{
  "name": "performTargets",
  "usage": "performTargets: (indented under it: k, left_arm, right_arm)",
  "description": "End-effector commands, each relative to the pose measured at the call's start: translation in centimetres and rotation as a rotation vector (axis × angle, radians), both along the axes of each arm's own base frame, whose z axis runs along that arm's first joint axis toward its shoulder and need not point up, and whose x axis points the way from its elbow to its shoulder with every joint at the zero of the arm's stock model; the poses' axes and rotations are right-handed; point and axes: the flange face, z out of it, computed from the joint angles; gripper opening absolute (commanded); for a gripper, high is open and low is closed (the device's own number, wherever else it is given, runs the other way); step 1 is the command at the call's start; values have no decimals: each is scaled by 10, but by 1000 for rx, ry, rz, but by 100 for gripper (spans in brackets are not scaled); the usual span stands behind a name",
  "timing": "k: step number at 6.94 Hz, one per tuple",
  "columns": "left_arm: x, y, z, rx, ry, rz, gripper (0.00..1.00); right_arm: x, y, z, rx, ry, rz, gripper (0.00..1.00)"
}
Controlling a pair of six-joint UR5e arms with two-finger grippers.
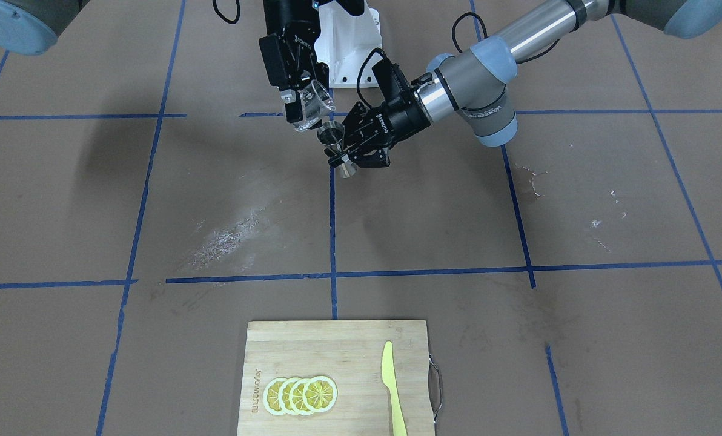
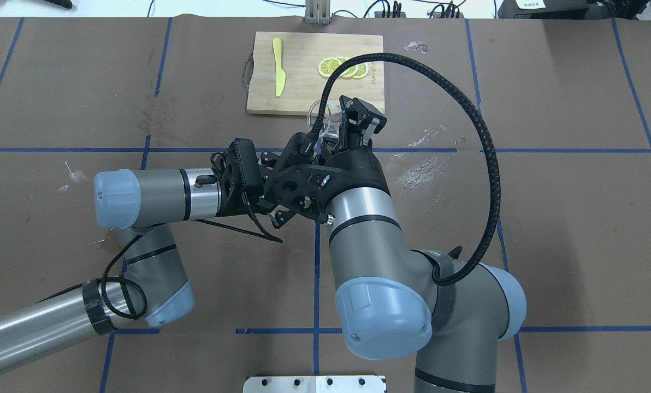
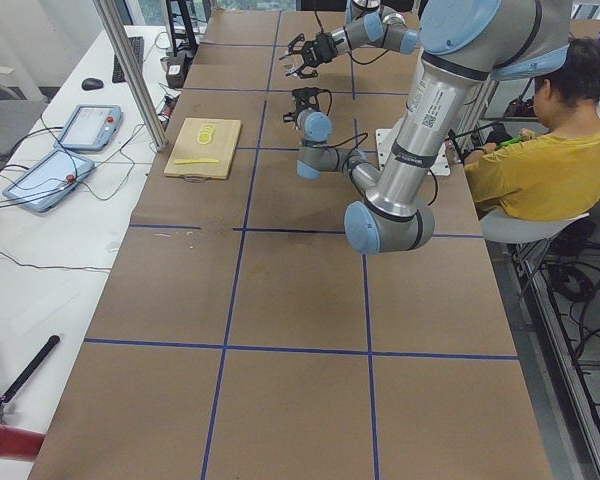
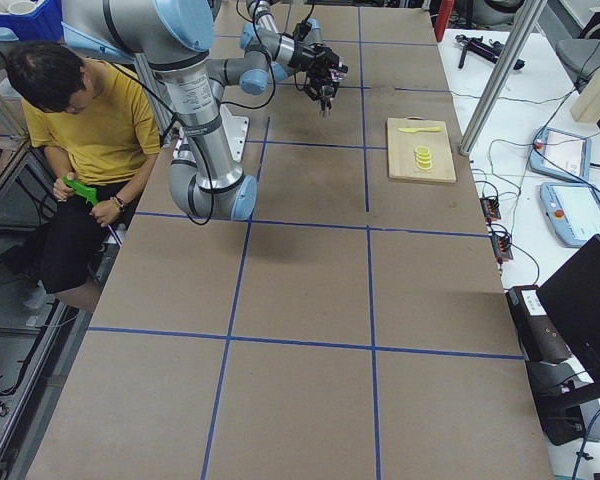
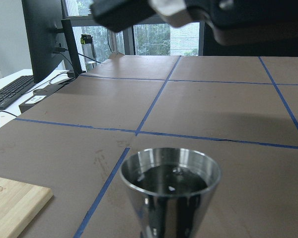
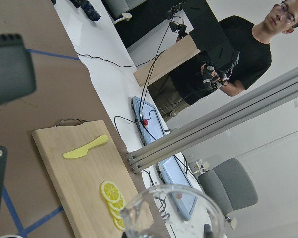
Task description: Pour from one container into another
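While the left pincer (image 1: 340,157) grips the jigger (image 1: 332,133) at its narrow waist, fingers closed on it, the right pincer (image 1: 297,114) grips the beaker (image 1: 314,102), fingers clamped on its glass wall. Both are over the table (image 1: 155,212), near the robot base and around the centre blue tape line.

In the front view the beaker sits at 10 o'clock of the jigger, just beside it. It is tilted, with its mouth toward the jigger's top cup. Cannot tell if lip and rim touch. The jigger is upright. Left wrist view: top cup (image 5: 170,174) has a dark shiny surface inside that looks like liquid. The lower cone is clear of the table.

Right wrist view: only the beaker's clear rim (image 6: 174,208) shows, at the bottom edge.

A cutting board (image 1: 337,357) lies at 6 o'clock of the jigger, well apart, at the table edge. On it are overlapping lemon slices (image 1: 300,395), with a yellow knife (image 1: 391,387) at 3 o'clock of them. A pale wet smear (image 1: 228,236) lies on the table at 7 o'clock of the jigger.

Side view: a person in a yellow shirt (image 3: 540,150) is seated beside the robot.
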Motion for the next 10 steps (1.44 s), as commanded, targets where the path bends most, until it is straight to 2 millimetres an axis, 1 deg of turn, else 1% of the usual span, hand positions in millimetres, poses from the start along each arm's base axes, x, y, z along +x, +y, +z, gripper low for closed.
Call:
performTargets:
  k: [1, 2, 3, 4, 5, 6, 8, 9, 10]
  left_arm:
    - [-1, -1, 0, 0, 1, -1, 0]
    - [-2, -2, 1, -2, 0, -3, 0]
    - [-3, -3, 0, -1, 2, -5, 0]
    - [-5, -4, -1, -1, 6, -7, 0]
    - [-9, -6, -3, -5, 12, -11, 0]
    - [-16, -8, 6, -20, 5, -16, 0]
    - [-52, -8, 27, -72, 11, -26, 0]
    - [-70, -3, 38, -93, 12, -30, 0]
    - [-87, 5, 52, -140, 18, -23, 0]
  right_arm:
    - [15, -11, 12, -86, -159, -1, 0]
    - [25, -17, 28, -134, -273, -20, 0]
    - [34, -21, 53, -133, -319, -28, 0]
    - [43, -24, 70, -130, -369, -32, 0]
    - [50, -30, 86, -179, -448, -38, 0]
    - [56, -38, 98, -231, -501, -38, 0]
    - [62, -39, 109, -231, -516, -31, 0]
    - [62, -39, 110, -231, -514, -29, 0]
    - [62, -39, 111, -231, -513, -29, 0]
